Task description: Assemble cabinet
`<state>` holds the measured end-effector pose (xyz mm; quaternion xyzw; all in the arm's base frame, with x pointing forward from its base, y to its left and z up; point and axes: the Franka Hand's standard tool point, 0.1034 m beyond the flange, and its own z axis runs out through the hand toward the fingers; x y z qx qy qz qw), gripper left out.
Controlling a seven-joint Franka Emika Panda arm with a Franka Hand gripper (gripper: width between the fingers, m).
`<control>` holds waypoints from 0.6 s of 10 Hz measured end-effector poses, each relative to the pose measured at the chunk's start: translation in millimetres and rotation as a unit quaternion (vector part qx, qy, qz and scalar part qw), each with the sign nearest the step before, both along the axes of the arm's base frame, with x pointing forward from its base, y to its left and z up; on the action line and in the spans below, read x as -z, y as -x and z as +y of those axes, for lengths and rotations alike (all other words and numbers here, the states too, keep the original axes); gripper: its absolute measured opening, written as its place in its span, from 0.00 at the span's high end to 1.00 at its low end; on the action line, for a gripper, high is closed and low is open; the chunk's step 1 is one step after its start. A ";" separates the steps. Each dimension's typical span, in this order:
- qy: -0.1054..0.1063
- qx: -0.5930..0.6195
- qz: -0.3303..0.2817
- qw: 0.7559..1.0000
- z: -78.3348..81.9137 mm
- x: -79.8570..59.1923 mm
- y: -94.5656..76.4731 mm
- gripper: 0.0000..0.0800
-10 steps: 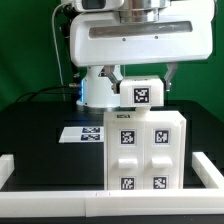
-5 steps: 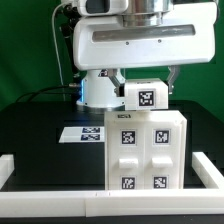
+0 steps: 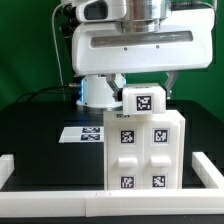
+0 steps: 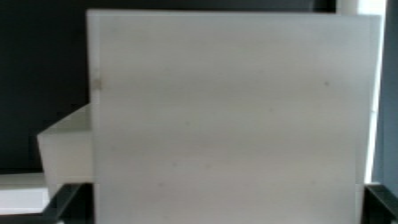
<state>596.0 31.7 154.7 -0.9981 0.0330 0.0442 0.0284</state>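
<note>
At the black table's (image 3: 30, 130) front edge, the large white plastic box-shaped cabinet body (image 3: 143, 152) is stood upright. A smaller white tagged panel (image 3: 144, 99), slightly tilted, is seemingly being seated on top. Jaws flank it, clamped on it. Squaring, then pressing down, is called for.

Ext. front-on, wrist close on cabinet (image 4: 222, 110)

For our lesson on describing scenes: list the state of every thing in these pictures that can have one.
cabinet body: upright on the table.
small panel: gripped, at the body's top, contact unclear.
gripper: shut on the small panel.
marker board: flat on the table.
border rail: lying flat.
</note>
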 end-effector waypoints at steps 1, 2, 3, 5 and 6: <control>0.000 0.000 0.000 1.000 0.1 0.0 -0.2 0.30; 0.000 0.000 0.000 1.000 0.1 -0.1 -0.2 0.30; 0.000 0.000 -0.001 1.000 0.3 -0.3 -0.4 0.30; 0.000 0.000 -0.001 1.000 0.6 -0.3 -0.4 0.30; 0.000 0.000 -0.001 1.000 0.6 -0.3 -0.4 0.30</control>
